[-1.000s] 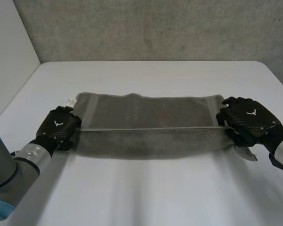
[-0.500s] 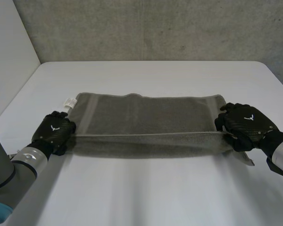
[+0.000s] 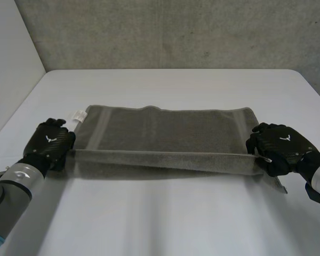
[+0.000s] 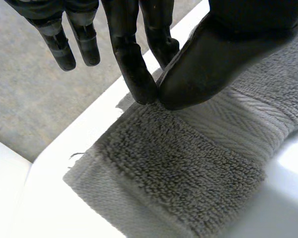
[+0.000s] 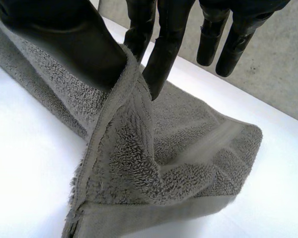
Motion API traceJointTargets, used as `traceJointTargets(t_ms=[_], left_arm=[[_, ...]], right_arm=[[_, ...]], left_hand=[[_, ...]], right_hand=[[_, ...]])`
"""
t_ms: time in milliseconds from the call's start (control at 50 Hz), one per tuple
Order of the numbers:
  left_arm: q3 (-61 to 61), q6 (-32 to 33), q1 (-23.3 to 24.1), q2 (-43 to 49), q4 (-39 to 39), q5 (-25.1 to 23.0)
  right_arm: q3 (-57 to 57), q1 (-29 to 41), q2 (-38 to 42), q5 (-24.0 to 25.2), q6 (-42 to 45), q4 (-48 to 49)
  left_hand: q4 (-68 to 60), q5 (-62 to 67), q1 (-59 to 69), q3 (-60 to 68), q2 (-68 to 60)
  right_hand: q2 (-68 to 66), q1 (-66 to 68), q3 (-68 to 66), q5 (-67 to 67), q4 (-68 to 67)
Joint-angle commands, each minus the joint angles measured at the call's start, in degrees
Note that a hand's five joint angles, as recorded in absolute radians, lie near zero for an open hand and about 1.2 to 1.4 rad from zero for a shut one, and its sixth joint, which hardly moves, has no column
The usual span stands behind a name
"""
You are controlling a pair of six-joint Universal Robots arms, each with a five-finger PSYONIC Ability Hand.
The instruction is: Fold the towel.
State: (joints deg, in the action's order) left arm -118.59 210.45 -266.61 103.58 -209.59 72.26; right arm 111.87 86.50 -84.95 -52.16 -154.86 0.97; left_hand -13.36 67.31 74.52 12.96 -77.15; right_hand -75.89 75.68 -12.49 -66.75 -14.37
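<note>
A white table (image 3: 165, 213) is filling the scene, running back to a rough grey wall (image 3: 176, 32), with a plain white panel (image 3: 10, 69) standing along the left side. The grey towel (image 3: 165, 133) is lying across the middle of the table, its far part resting flat while its near edge is being held up and stretched taut between the two hands. The left hand (image 3: 48, 143) is pinching the near left end between thumb and fingers (image 4: 134, 74). The right hand (image 3: 280, 144) is pinching the near right end the same way, with a corner drooping onto the table below it. A small white tag (image 3: 79, 116) is sticking out at the far left corner, its writing too small to read. A white emblem (image 3: 284, 127) is showing on the back of each hand.
</note>
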Motion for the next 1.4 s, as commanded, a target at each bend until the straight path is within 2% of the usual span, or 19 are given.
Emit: traceJointTargets(t_ms=[20,120,220,460,500,620,660,740,820,980,1160,1260,1320,1400], left_arm=[[-0.32,-0.31,-1.81,-2.85,0.15,-0.10],[-0.58,-0.39,-2.87,-4.17,0.24,-0.10],[-0.67,-0.48,-2.95,-4.70,0.24,-0.10],[-0.67,-0.57,-3.13,-5.31,0.59,-1.42],[-0.67,-0.57,-3.31,-6.01,1.64,-1.50],[-0.67,-0.66,-3.39,-10.59,4.63,-2.03],[-0.67,-1.27,-3.39,-15.66,7.34,-3.34],[-0.67,-3.21,-3.75,-20.87,10.43,-4.32],[-0.41,-9.17,-6.02,-30.08,14.99,-5.46],[0.21,-10.77,-9.54,-36.16,15.88,-9.23],[0.56,-10.50,-10.51,-32.30,15.79,-10.73],[3.53,-10.15,-9.81,-24.06,15.44,-10.65],[4.78,-10.15,-9.55,-21.66,15.35,-10.64],[9.77,-10.06,-7.45,-12.82,15.27,-10.21]], right_arm=[[-0.43,-0.28,2.07,-3.04,1.14,-0.35],[-0.78,-0.28,3.99,-6.28,3.87,-1.49],[-0.95,-0.37,6.19,-6.99,4.13,-2.37],[-1.48,-0.28,6.46,-7.26,4.84,-3.78],[-1.74,-0.46,5.15,-7.17,7.11,-6.75],[-3.33,-0.55,-0.22,-6.82,13.80,-14.59],[-4.64,-1.42,-4.68,-5.94,15.55,-18.00],[-6.23,-3.01,-10.33,-5.76,15.29,-19.16],[-10.35,-3.80,-17.17,-5.67,13.81,-19.51],[-15.54,-3.89,-18.59,-3.22,10.99,-19.77],[-16.86,-6.08,-15.51,-2.16,11.34,-19.60],[-19.40,-5.56,-8.06,0.56,11.43,-18.90],[-20.55,-5.38,-5.49,0.92,11.51,-18.90],[-24.23,-5.38,2.13,0.74,11.78,-18.81]], left_hand=[[3.36,2.69,5.48,-2.96,-2.85],[3.36,2.69,5.48,-2.96,-2.85],[3.36,2.69,5.48,-2.96,-2.85],[3.36,2.69,5.48,-2.96,-2.85],[3.36,2.69,5.48,-2.96,-2.85],[3.36,2.69,5.48,-2.96,-2.85],[3.36,2.69,5.48,-2.96,-2.85],[3.36,2.69,5.48,-2.96,-2.85],[3.36,2.69,5.48,-2.96,-2.85],[3.36,2.69,5.48,-2.96,-2.85],[3.36,2.69,5.48,-2.96,-2.85],[3.36,2.69,5.48,-2.96,-2.85],[3.36,2.69,5.48,-2.96,-2.85],[3.36,2.69,5.48,-2.96,-2.85]], right_hand=[[5.92,-5.71,2.49,6.79,4.37],[12.81,-12.60,2.49,13.67,4.37],[17.18,-16.97,2.49,18.04,4.37],[7.61,-7.40,2.49,8.47,4.37],[-4.08,4.29,2.49,-3.21,4.37],[-4.11,4.32,2.49,-3.25,4.37],[-4.11,4.32,2.49,-3.25,4.37],[-4.11,4.32,2.49,-3.25,4.37],[-4.11,4.32,2.49,-3.25,4.37],[-4.11,4.32,2.49,-3.25,4.37],[-4.11,4.32,2.49,-3.25,4.37],[-4.11,4.32,2.49,-3.25,4.37],[-4.11,4.32,2.49,-3.25,4.37],[-4.11,4.32,2.49,-3.25,4.37]])
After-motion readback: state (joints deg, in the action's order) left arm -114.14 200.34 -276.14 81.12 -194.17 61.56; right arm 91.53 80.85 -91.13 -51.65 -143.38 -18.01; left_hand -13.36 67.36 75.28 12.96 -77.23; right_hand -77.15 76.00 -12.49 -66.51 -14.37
